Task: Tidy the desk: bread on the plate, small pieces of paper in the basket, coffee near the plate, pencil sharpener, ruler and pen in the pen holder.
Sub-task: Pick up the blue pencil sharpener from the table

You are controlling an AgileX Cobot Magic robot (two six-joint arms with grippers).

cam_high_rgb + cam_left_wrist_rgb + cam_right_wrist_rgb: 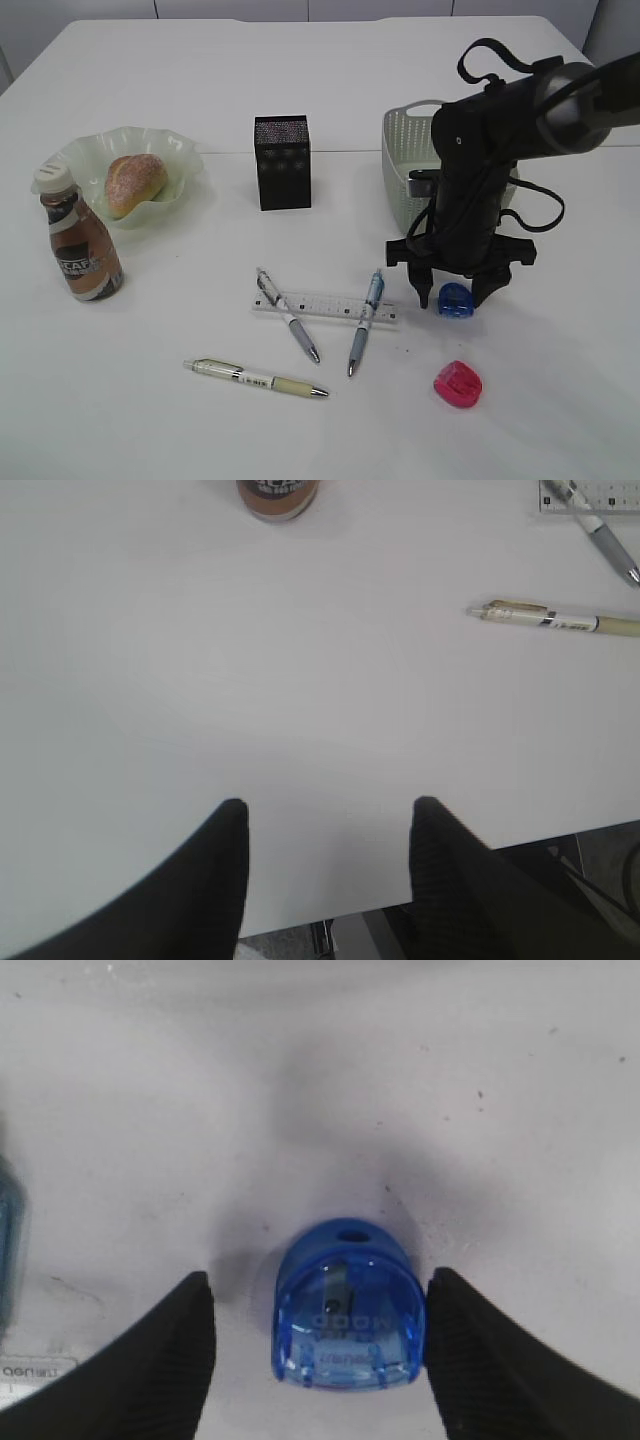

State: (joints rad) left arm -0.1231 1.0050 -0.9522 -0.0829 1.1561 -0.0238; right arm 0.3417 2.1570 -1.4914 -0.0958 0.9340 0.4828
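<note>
Right gripper [320, 1350]: down at the desk [520, 420], in front of the basket. Its jaws stand apart, one on each side of the blue pencil sharpener [348, 1317]. The right finger looks right up against it. The left finger has a small gap. I cannot tell if it squeezes yet.
Left gripper [330, 815]: jaws apart, nothing between them, over bare desk near the front edge, well away from the pen holder.
Pen holder [283, 162]: black box, standing up, in the middle of the desk.
Basket [405, 165]: to the right of the pen holder, partly hidden by the arm.
Plate [185, 170]: to the left of the pen holder.
Bread [135, 184]: lying on the plate.
Coffee [78, 245]: left of the pen holder, standing just in front of the plate.
Ruler [325, 305]: flat on the desk in front of the pen holder, with two pens [288, 314] lying across it.
Third pen [256, 379]: in front of the ruler, further from the pen holder.
Pink pencil sharpener [458, 383]: in front of the pen holder and off to the right, near the blue one.
</note>
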